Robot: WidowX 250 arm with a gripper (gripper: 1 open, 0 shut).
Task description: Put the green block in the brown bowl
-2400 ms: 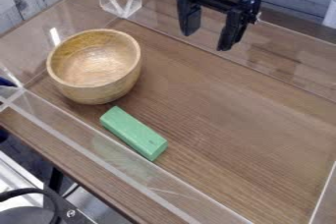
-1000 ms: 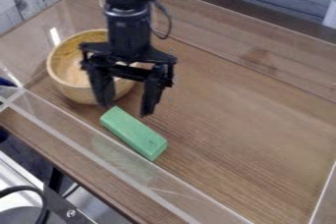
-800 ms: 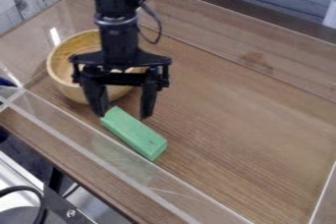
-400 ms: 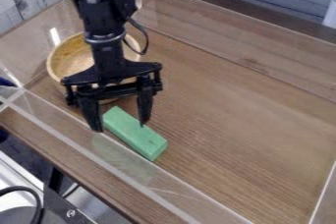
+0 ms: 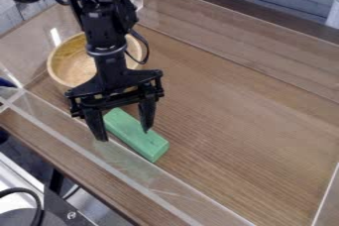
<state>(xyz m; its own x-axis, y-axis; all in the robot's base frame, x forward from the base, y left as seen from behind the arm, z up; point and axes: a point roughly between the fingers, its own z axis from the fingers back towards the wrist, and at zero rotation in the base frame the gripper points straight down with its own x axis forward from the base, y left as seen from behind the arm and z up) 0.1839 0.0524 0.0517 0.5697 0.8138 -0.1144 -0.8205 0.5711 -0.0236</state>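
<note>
- The block (image 5: 138, 135) lies flat on the worktop (image 5: 245, 91) near its front edge, long axis running diagonally toward the front right corner. It is right along the clear front wall, with bare wood on its other sides, but it can be approached from above.
- The tool (image 5: 123, 126) points straight down over the block's upper-left end, jaws spread wide. One finger (image 5: 101, 128) stands on the left of the block and the other on its right, so the block's short width sits between them.
- That straddle suits the shape: closing across the narrow width gives flat faces to press on, whereas the long axis would likely be too long to span.
- The fingertips appear low, about at the block's level, but whether they touch the worktop or the block cannot be told. Nothing is gripped yet.
- The hold would fall nearer one end than the middle, so the block may tip a little when lifted.
- The bowl (image 5: 77, 66) sits upright and empty toward the left edge, just behind the tool, partly hidden by the arm. It is close to the block, so the carry would be short.
- The task is at the grasp step: closing, lifting over the rim and releasing all remain.
</note>
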